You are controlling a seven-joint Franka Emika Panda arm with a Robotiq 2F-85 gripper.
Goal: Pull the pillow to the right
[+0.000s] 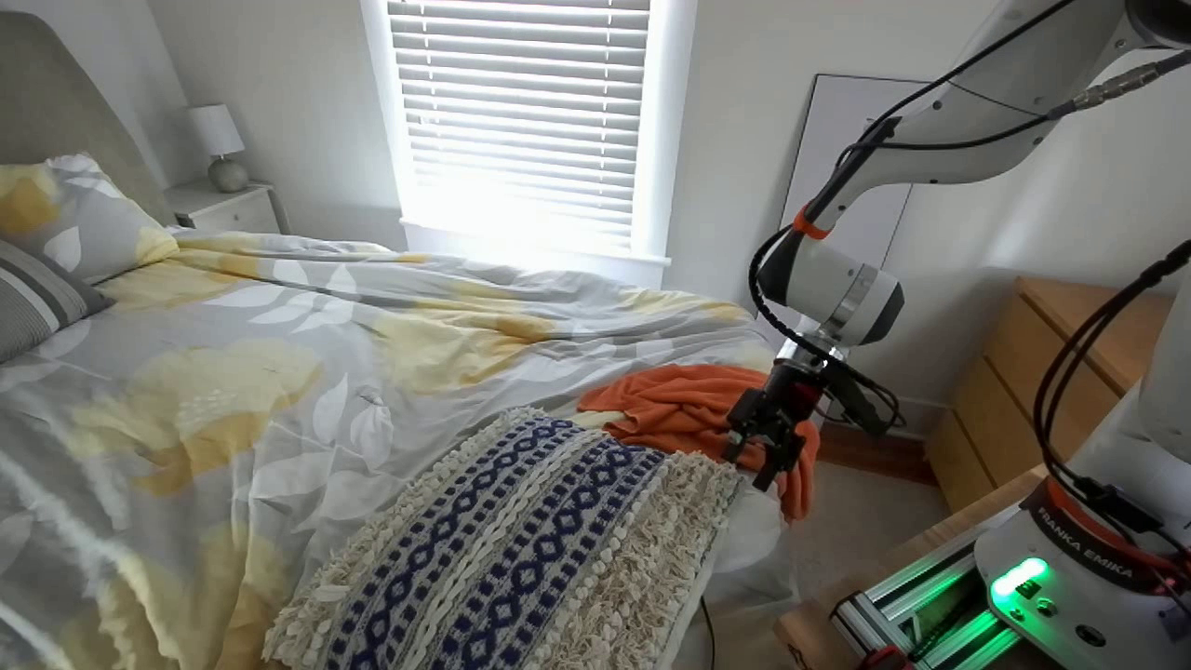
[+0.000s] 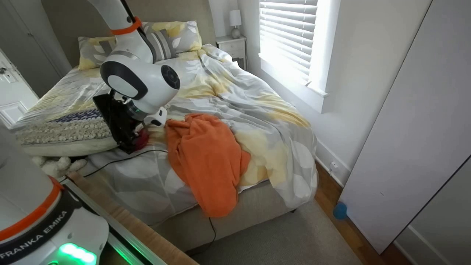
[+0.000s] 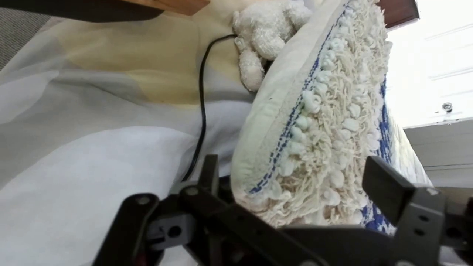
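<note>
Apparently this is the grasping step: the gripper (image 3: pixel 295 173) stands wide, the pillow (image 3: pixel 329 144) shows between its jaws, contact unclear; next it should close, then pull.

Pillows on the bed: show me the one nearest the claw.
The navy patterned pillow with a shaggy cream section: its corner is by the open claw; the other pillows, floral or striped, lie by the headboard.

pillow (image 1: pixel 521 549): navy geometric bands, cream | cloth (image 2: pixel 208 162): orange | claw (image 3: pixel 295 178): black
</note>
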